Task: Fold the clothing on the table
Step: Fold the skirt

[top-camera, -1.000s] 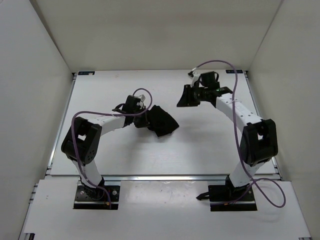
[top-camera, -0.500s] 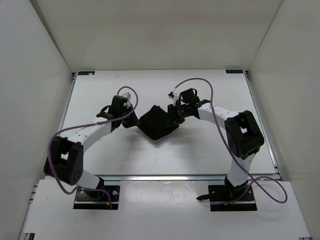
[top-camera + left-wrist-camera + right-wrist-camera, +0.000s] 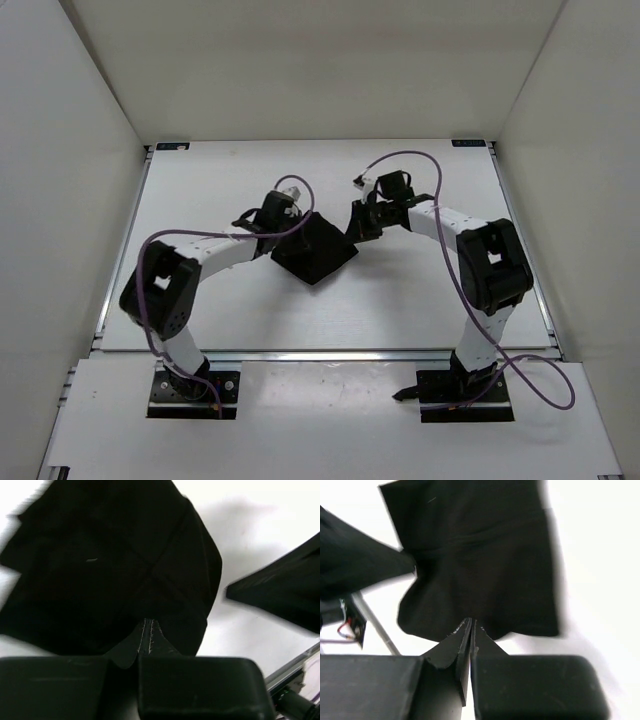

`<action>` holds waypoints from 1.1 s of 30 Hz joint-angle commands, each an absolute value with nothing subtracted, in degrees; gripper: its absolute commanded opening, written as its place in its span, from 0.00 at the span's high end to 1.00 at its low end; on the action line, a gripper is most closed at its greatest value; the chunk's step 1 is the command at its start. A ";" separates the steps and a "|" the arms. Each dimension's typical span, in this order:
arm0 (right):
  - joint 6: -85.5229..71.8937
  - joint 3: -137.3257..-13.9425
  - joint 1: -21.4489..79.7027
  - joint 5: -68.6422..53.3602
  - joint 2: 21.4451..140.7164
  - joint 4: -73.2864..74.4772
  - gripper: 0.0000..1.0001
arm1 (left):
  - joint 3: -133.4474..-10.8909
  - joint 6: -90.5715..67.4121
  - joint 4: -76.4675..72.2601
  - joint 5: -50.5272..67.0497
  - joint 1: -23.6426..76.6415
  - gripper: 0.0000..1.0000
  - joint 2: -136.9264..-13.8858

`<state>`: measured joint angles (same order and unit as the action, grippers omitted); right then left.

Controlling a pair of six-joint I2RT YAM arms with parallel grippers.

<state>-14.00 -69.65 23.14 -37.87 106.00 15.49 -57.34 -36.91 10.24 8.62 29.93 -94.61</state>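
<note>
Black-on-black obscures it: left gripper [image 3: 148, 630] and right gripper [image 3: 470, 626], fingers pressed together, seemingly pinch the black floppy fabric garment [image 3: 318, 252] mid flat white table [image 3: 420, 300], at 10 and 2 o'clock; earlier the right stood apart.

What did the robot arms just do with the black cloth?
The right tool swung in from farther back to the clothing and closed on its edge. The left tool kept its grip on the other side. The clothing stayed bunched, about where it was.
</note>
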 commanded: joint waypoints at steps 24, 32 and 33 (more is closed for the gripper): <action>-7.29 -74.73 8.36 -21.17 91.95 33.93 0.44 | -73.84 -19.25 38.84 -2.28 26.29 0.01 -82.99; -11.07 -62.84 12.03 -23.12 82.98 24.88 0.39 | -56.44 -21.88 36.12 -1.84 25.23 0.01 -69.44; -11.60 -62.93 13.26 -22.51 82.88 24.70 0.38 | -56.16 -22.06 36.12 -1.85 25.31 0.01 -69.26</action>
<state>-10.17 -63.11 10.33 -22.83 85.52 30.17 -58.35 -21.58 34.13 -0.82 25.43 -70.59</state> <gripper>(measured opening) 0.612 0.985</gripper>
